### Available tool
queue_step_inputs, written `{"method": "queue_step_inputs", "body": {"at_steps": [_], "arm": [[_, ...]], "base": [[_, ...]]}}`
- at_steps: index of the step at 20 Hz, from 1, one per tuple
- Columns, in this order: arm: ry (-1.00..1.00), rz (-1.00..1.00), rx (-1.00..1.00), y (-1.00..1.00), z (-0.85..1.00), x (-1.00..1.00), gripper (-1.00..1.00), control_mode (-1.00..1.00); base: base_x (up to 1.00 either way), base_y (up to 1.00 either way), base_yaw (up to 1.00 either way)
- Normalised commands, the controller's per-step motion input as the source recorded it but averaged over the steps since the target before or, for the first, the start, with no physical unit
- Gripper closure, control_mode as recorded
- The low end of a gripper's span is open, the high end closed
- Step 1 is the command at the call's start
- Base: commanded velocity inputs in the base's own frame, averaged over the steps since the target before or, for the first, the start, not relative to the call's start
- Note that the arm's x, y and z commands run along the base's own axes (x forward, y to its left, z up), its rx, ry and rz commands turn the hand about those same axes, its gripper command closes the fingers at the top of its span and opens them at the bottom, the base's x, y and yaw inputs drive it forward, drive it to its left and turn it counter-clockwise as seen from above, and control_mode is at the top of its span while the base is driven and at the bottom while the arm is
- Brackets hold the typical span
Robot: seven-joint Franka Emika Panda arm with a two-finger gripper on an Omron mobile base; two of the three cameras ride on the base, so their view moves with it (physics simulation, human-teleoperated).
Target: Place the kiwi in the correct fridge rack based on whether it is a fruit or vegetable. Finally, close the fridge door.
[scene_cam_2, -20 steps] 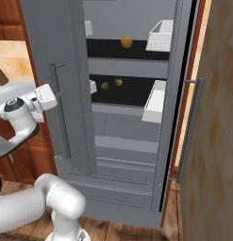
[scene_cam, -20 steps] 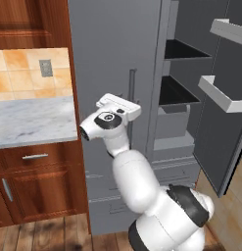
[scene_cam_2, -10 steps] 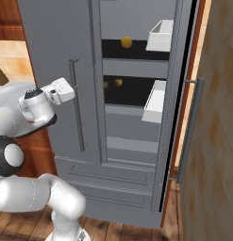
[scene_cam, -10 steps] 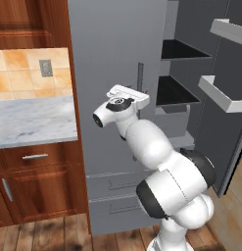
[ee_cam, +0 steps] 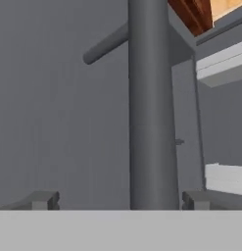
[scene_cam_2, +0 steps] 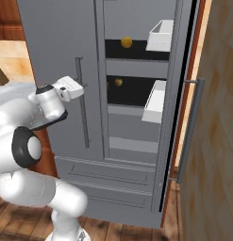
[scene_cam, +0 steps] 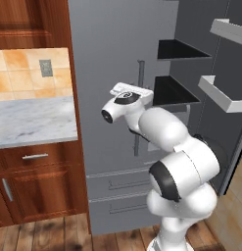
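My gripper (ee_cam: pixel 120 201) is open, its two fingertips (ee_cam: pixel 44 200) standing either side of the vertical grey handle bar (ee_cam: pixel 149 122) of the fridge's left door, with nothing held. From the base views the hand (scene_cam_2: pixel 70 88) (scene_cam: pixel 134 94) sits right at that handle (scene_cam_2: pixel 80 101) (scene_cam: pixel 140 73). Past the left door's edge the fridge interior shows. On the middle shelf a small olive-brown sliver, the kiwi (scene_cam_2: pixel 107 85), peeks out, mostly hidden by the door edge, beside a round orange-brown fruit (scene_cam_2: pixel 118 82).
A yellow-orange fruit (scene_cam_2: pixel 126 42) lies on the upper shelf. The right fridge door (scene_cam_2: pixel 191 127) stands wide open, its white bins (scene_cam_2: pixel 155 101) (scene_cam: pixel 225 93) facing the shelves. A marble counter (scene_cam: pixel 34 122) over wooden cabinets is left of the fridge.
The hand has swung right and forward up to the left door's handle. The left door has turned further shut, narrowing the view onto the shelves. The jaws stayed open.
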Motion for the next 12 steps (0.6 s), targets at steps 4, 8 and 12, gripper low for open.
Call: {"method": "queue_step_inputs", "body": {"at_steps": [4,8,12], "arm": [[0.05,0.00,0.05,-0.06,0.12,-0.07,-1.00,-1.00],[0.00,0.00,0.03,0.00,0.54,-0.59,-1.00,-1.00],[0.00,0.00,0.06,0.00,0.47,-0.96,-1.00,-1.00]], "base": [[0.00,0.00,0.00],[0.00,0.00,0.00],[0.00,0.00,0.00]]}}
